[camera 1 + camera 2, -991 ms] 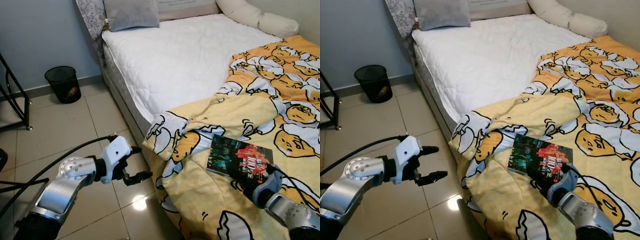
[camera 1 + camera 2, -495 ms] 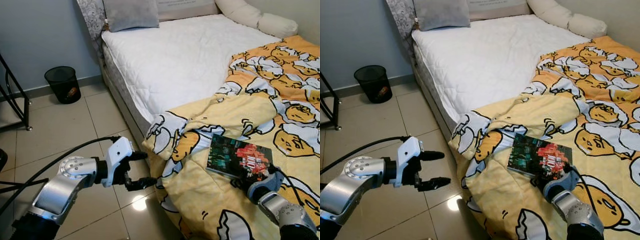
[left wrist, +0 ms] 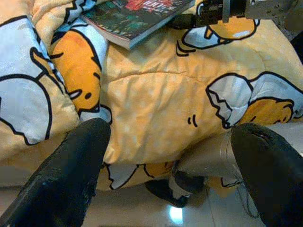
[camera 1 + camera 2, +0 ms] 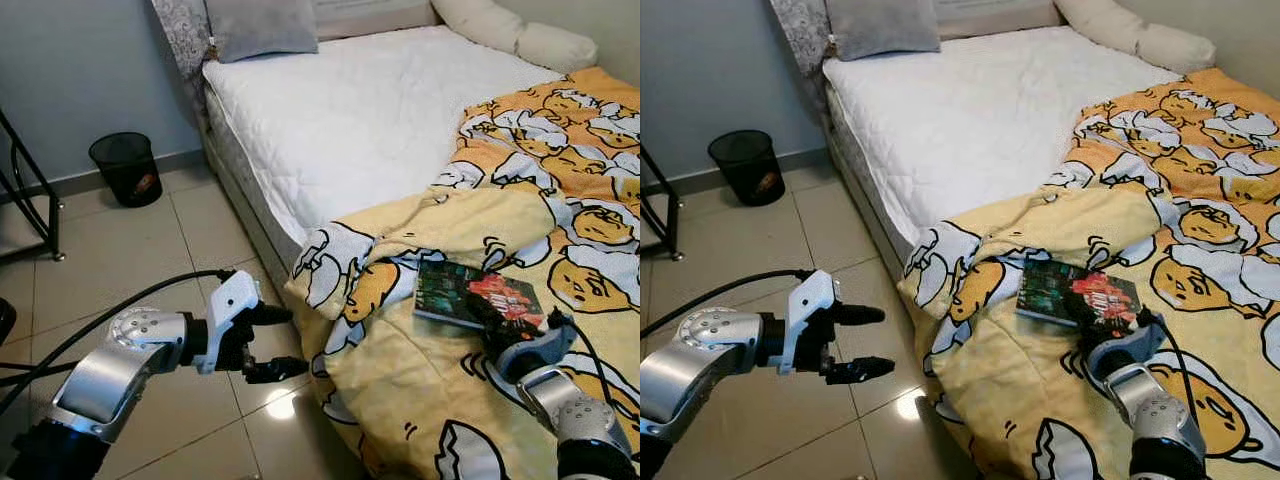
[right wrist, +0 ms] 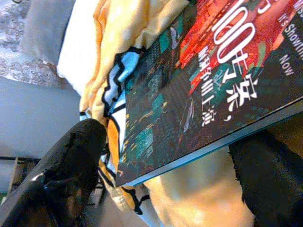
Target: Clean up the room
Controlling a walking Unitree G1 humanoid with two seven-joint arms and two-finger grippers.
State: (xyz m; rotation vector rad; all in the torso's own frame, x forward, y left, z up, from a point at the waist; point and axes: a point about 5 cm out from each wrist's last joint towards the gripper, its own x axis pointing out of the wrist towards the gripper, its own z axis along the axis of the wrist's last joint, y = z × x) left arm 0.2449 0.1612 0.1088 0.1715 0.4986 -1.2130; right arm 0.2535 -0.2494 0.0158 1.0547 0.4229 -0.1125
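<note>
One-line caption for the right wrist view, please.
Right pincer open, its fingers straddling the near edge of a dark book lying on the yellow cartoon blanket.

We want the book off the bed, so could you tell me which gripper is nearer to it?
Right. The right gripper is at the book's near edge, fingers open; the left gripper hangs open above the floor tiles, beside the quilt.

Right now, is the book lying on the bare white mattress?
No, the book lies on the yellow cartoon-print blanket, beside the bare white mattress.
</note>
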